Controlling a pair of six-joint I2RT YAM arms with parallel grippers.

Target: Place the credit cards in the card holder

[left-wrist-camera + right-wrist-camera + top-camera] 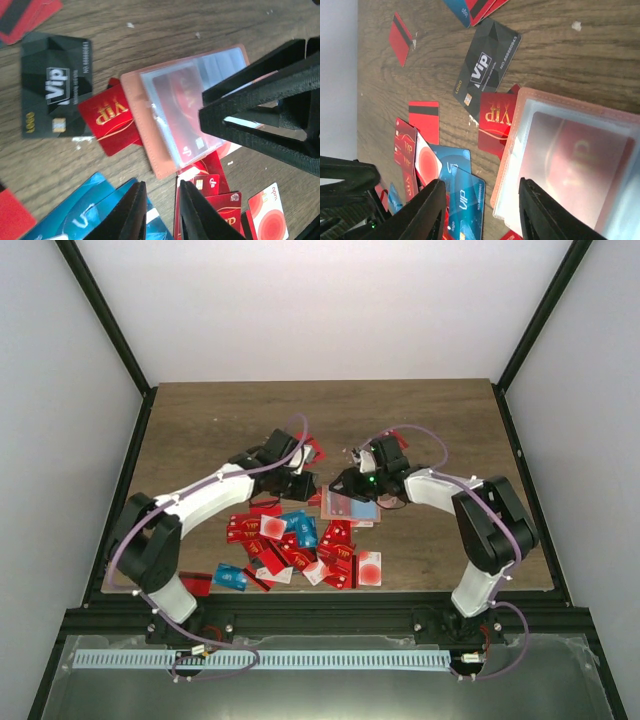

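- Tan-brown card holder (pixel 350 506) lies flat on the wooden worktop (pixel 300 410), near the middle and just beyond the main scatter of credit cards (pixel 290 540).
- Holder's clear plastic pocket faces up. A red card (pixel 182 112) shows through it, seated inside.
- Red VIP card (pixel 111 122) lies partly tucked under the holder's edge. A dark grey card (pixel 52 85) lies just beside it, face up.
- Left end effector (pixel 162 192): fingers stand narrowly apart with nothing between them. It is poised above the blue cards (pixel 85 210) close to the holder's near edge.
- Right end effector (pixel 481 187): fingers stand well apart, straddling the holder's edge from above. Whether they touch the holder cannot be told. No card is gripped.
- In the left wrist view, the right end effector's black frame overlaps the holder's far side.
- Remaining cards are loose on the worktop: mostly red, some showing a black stripe (pixel 424 120), some white with a red dot (pixel 370 568). One blue card (pixel 230 577) lies apart near the left arm's base.
- In the overhead view, both end effectors meet at the holder, left (pixel 305 485) and right (pixel 345 483).
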